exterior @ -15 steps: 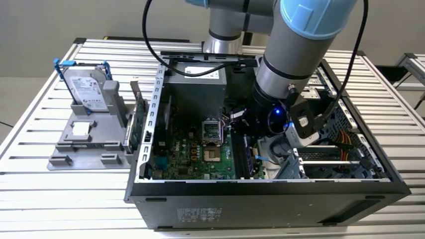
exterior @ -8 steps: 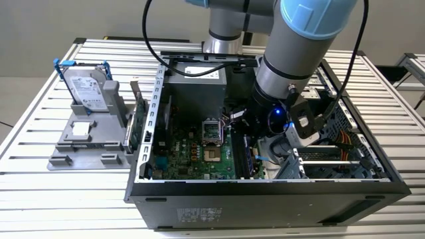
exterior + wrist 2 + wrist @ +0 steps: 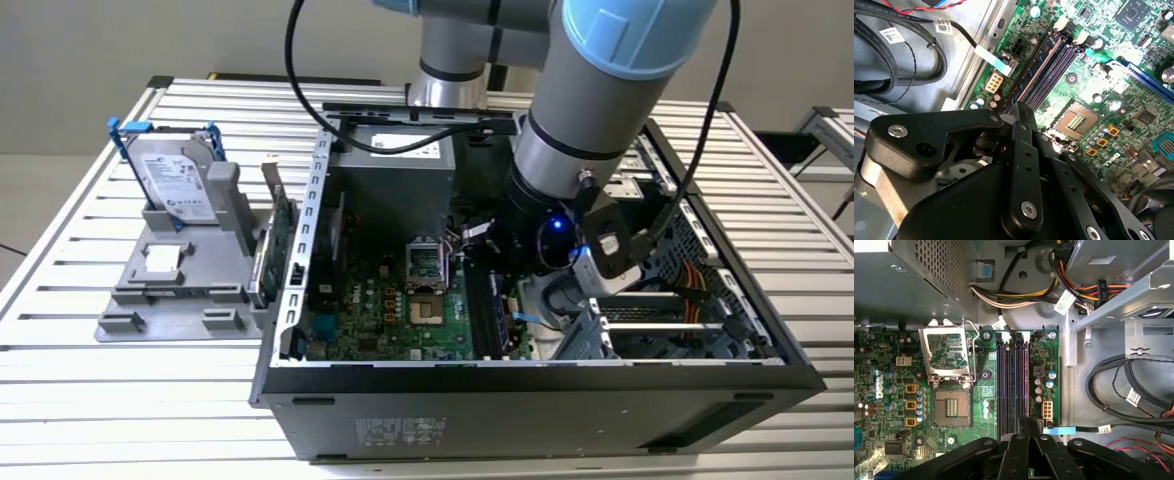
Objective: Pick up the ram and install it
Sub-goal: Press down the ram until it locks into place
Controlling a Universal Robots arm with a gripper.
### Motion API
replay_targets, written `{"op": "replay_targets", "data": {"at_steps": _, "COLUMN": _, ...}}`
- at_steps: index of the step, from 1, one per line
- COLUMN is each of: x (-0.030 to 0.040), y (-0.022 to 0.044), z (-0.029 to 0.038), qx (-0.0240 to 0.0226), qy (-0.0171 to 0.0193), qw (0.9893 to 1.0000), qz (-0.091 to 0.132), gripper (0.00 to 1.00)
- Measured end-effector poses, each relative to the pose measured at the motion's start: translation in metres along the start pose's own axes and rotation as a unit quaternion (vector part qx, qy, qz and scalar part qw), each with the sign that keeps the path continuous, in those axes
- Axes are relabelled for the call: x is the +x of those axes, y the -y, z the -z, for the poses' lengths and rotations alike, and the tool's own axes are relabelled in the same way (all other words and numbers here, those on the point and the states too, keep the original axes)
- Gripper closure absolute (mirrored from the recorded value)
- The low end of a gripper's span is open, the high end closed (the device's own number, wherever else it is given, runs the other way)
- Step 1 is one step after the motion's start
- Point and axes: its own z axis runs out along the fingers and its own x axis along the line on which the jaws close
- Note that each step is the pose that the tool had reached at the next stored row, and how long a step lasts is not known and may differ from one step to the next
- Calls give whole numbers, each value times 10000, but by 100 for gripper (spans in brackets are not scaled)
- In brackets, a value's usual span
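The ram [image 3: 1025, 380] [image 3: 1036, 62] is a thin bluish stick with dark chips. It stands on edge in the outermost of the motherboard's black slots [image 3: 1009, 380], beside the CPU socket [image 3: 951, 405]. My gripper [image 3: 1029, 426] [image 3: 1016, 111] is shut on the ram's middle, its black fingers pinched together over the stick's top edge. The part of the stick under the fingers is hidden. In the exterior view the arm's wrist [image 3: 547, 240] reaches down into the open computer case [image 3: 534, 400] over the motherboard [image 3: 400, 310].
The power supply [image 3: 394, 180] and drive cage [image 3: 667, 300] flank the slots. Black cables [image 3: 1134, 385] and a blue-tabbed cable [image 3: 1059, 430] lie close by. Outside the case, a grey holder [image 3: 160, 290] carries a silver hard drive [image 3: 174, 180] and a green card [image 3: 278, 250].
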Motion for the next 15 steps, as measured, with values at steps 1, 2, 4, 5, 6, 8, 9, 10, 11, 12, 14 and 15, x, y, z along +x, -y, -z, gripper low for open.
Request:
{"op": "replay_targets", "data": {"at_steps": 1, "x": 1, "y": 0, "z": -1, "qx": 0, "qy": 0, "qw": 10000, "qz": 7, "gripper": 100}}
{"op": "replay_targets", "data": {"at_steps": 2, "x": 3, "y": 0, "z": -2, "qx": 0, "qy": -2, "qw": 10000, "qz": 27, "gripper": 100}}
{"op": "replay_targets", "data": {"at_steps": 4, "x": 9, "y": 0, "z": -3, "qx": 2, "qy": -6, "qw": 9999, "qz": 105, "gripper": 100}}
{"op": "replay_targets", "data": {"at_steps": 5, "x": 11, "y": 0, "z": -3, "qx": 4, "qy": -9, "qw": 9999, "qz": 160, "gripper": 100}}
{"op": "replay_targets", "data": {"at_steps": 6, "x": 14, "y": 0, "z": -4, "qx": 5, "qy": -12, "qw": 9998, "qz": 210, "gripper": 100}}
{"op": "replay_targets", "data": {"at_steps": 8, "x": 22, "y": 0, "z": -4, "qx": 8, "qy": -18, "qw": 9995, "qz": 314, "gripper": 100}}
{"op": "replay_targets", "data": {"at_steps": 9, "x": 25, "y": 1, "z": -5, "qx": 9, "qy": -21, "qw": 9993, "qz": 365, "gripper": 100}}
{"op": "replay_targets", "data": {"at_steps": 10, "x": 27, "y": 1, "z": -5, "qx": 10, "qy": -23, "qw": 9991, "qz": 412, "gripper": 100}}
{"op": "replay_targets", "data": {"at_steps": 11, "x": 29, "y": 1, "z": -5, "qx": 11, "qy": -26, "qw": 9989, "qz": 460, "gripper": 100}}
{"op": "replay_targets", "data": {"at_steps": 12, "x": 29, "y": 1, "z": -5, "qx": 12, "qy": -28, "qw": 9988, "qz": 498, "gripper": 100}}
{"op": "replay_targets", "data": {"at_steps": 14, "x": 30, "y": 1, "z": -5, "qx": 14, "qy": -32, "qw": 9984, "qz": 571, "gripper": 100}}
{"op": "replay_targets", "data": {"at_steps": 15, "x": 30, "y": 1, "z": -5, "qx": 15, "qy": -34, "qw": 9982, "qz": 606, "gripper": 100}}
